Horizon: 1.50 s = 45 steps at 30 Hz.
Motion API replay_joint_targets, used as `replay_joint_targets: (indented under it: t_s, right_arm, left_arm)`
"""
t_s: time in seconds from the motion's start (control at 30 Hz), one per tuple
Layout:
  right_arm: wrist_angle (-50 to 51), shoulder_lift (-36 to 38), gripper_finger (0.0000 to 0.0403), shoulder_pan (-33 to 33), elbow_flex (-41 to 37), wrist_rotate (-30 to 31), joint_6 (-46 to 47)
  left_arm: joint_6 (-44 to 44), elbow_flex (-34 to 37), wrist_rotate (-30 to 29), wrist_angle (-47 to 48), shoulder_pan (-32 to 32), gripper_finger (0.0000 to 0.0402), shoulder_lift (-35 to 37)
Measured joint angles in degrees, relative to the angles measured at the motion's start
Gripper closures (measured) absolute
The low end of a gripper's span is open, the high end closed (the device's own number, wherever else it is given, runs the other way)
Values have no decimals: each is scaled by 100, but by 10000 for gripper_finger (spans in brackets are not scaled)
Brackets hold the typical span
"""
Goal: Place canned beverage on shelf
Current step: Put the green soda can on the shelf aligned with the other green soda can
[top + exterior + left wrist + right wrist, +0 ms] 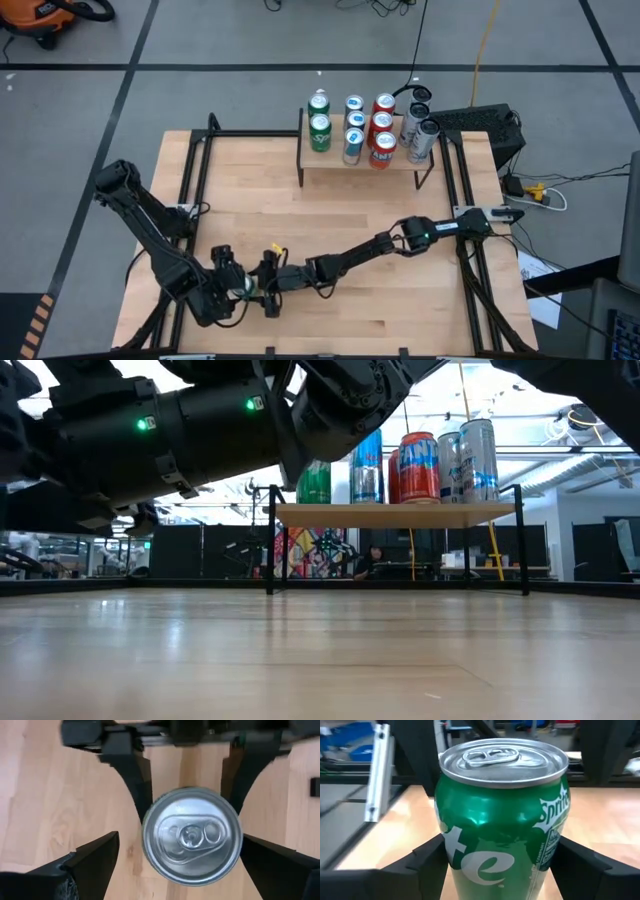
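A: Jaws first; right gripper [270,284] has its two fingers pressed on either side of the green Sprite can [502,830]; we call that a grip.
B: Agreed; left gripper [230,291]?
A: Spread wide; its fingers [90,860] stand apart from the can on both sides, nothing held; it looks straight down on the lid.
B: Where do we put the can?
A: Upright on the table [400,290], near edge, left of centre, between the two grippers; the right arm reaches across from the right side.
B: Shelf [365,172]?
A: Far edge, right of centre, well apart from the held can; we see rows of shelf cans [365,125] standing on it: green at left, then blue, red, silver at right.
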<state>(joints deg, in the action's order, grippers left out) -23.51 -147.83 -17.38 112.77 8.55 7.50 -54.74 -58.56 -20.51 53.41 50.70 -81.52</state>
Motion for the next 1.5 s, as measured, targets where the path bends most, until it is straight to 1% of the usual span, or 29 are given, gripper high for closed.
replay_joint_targets:
  t_s: [0.07, 0.17, 0.23, 0.3, 0.37, 0.43, 0.53, 0.67, 0.73, 0.8, 0.9, 0.97, 1.07, 1.13, 1.17, 1.3, 1.37, 1.5]
  right_arm:
    - [9, 0, 129, -72, 0, 308, -151]
    - [166, 55, 129, -259, 0, 876, -612]
    - [533, 177, 129, -401, 0, 1279, -848]
    - [953, 316, 129, -519, -37, 1677, -946]
    - [1067, 525, 129, -606, -298, 1969, -883]
    - [954, 808, 126, -634, -752, 2042, -717]
    - [155, 1305, 121, -596, -1763, 2141, -517]
    - [-1778, 1960, 122, -550, -3214, 2123, -360]
    - [-2713, 2128, 121, -545, -3792, 2007, -346]
    - [-3307, 2168, 121, -581, -4203, 2001, -310]
    - [-3549, 2140, 121, -638, -4498, 2019, -237]
    - [-3551, 2152, 121, -685, -4522, 2099, -243]
    - [-3646, 2179, 121, -758, -4515, 2171, -449]
    - [-3743, 2167, 121, -816, -4513, 2174, -685]
    - [-3790, 2162, 120, -843, -4513, 2174, -799]
    - [-3860, 2171, 120, -888, -4513, 2174, -966]
    - [-3862, 2173, 120, -885, -4507, 2171, -956]
    - [-3839, 2168, 120, -891, -4507, 2184, -984]
  left_arm:
    - [-48, 0, -56, 76, 45, 7, 119]
    - [-388, 0, -249, 367, 311, 7, 324]
    - [-672, 2, -638, 501, 560, 7, 394]
    - [-821, 2, -1124, 435, 814, 7, 396]
    - [-928, 2, -1703, 332, 1025, 7, 337]
    - [-930, 34, -2201, 95, 1188, 7, 250]
    - [-659, 161, -2728, -455, 1285, 7, 81]
    - [-223, 388, -3461, -1106, 1177, 7, -161]
    - [-24, 523, -3774, -1417, 1029, 7, -255]
    - [84, 625, -3930, -1641, 835, 7, -311]
    - [767, 769, -3975, -2525, 508, 7, -363]
    - [1437, 919, -3905, -3372, 278, 7, -365]
    - [2535, 1157, -3267, -4792, -120, 7, -360]
    - [3091, 1335, -2857, -5589, -351, 7, -365]
    - [3326, 1400, -2748, -5898, -451, 7, -365]
    - [3933, 1556, -2586, -6698, -691, 7, -365]
    - [4113, 1643, -2401, -7055, -788, 7, -361]
    - [4139, 1764, -2165, -7228, -931, 7, -362]
